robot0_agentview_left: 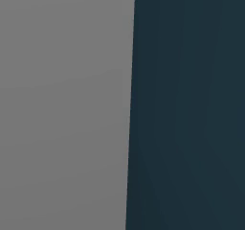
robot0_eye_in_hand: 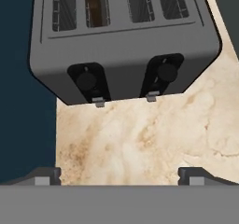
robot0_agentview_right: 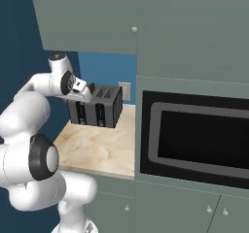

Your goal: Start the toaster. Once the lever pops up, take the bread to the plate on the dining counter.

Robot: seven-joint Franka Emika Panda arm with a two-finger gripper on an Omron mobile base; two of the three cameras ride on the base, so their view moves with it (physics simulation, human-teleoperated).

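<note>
Hand view, and we're looking straight down on the toaster [robot0_eye_in_hand: 123, 41], a dark grey four-slot box standing on the beige, brown-veined counter [robot0_eye_in_hand: 140, 139]. The bread [robot0_eye_in_hand: 95, 6] sits down inside the second slot from the left, just a dark brown strip showing in the opening. On the near face, two black knobs sit above two small grey levers [robot0_eye_in_hand: 98, 100], both low at the bottom of their tracks. The gripper [robot0_eye_in_hand: 120, 175] hangs over bare counter just in front of the toaster, its two dark fingertips [robot0_eye_in_hand: 46, 175] spread wide apart, nothing between them, nothing touched.

Over to the right base view: the white arm reaches up and forward from the lower left, and the gripper [robot0_agentview_right: 89, 91] hovers right at the toaster's [robot0_agentview_right: 97, 107] near upper left corner. The toaster stands at the far end of the counter [robot0_agentview_right: 102, 149], against a blue wall [robot0_agentview_right: 104, 69] with a pale outlet. To the right, a built-in black oven [robot0_agentview_right: 194, 137] in grey-green cabinets [robot0_agentview_right: 185, 28].
</note>
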